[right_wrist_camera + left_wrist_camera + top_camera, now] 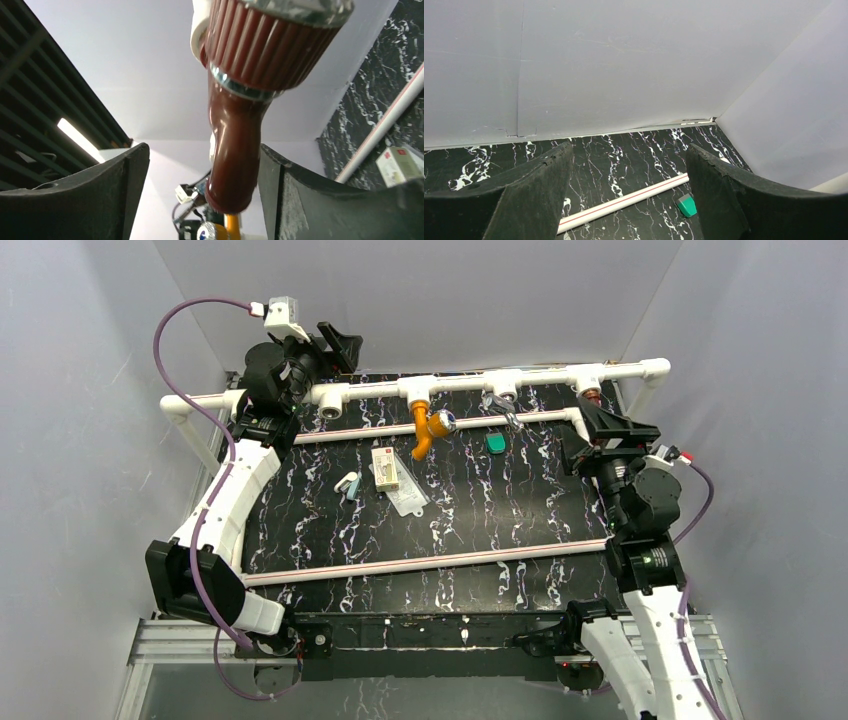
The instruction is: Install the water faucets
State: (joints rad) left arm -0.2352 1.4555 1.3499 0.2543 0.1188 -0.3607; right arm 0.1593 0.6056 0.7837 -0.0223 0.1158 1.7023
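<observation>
The orange faucet (430, 428) hangs from a white tee (418, 392) on the back pipe, its round knob facing right. It also shows low in the right wrist view (231, 225). The dark reddish-brown faucet (592, 395) sits at the right-hand tee. In the right wrist view its ribbed body and curved spout (235, 150) hang between my fingers, close to the right one. My right gripper (610, 425) (202, 155) is open around the spout. My left gripper (340, 343) (629, 155) is open and empty, raised at the back left above the pipe.
A silver fitting (505, 408) hangs at the tee between the two faucets. A green block (496, 443) (687, 205), a small box (385, 468), a plastic bag (408, 495) and a small white piece (348, 483) lie on the black marbled table. Red-striped white pipes (624, 202) frame it.
</observation>
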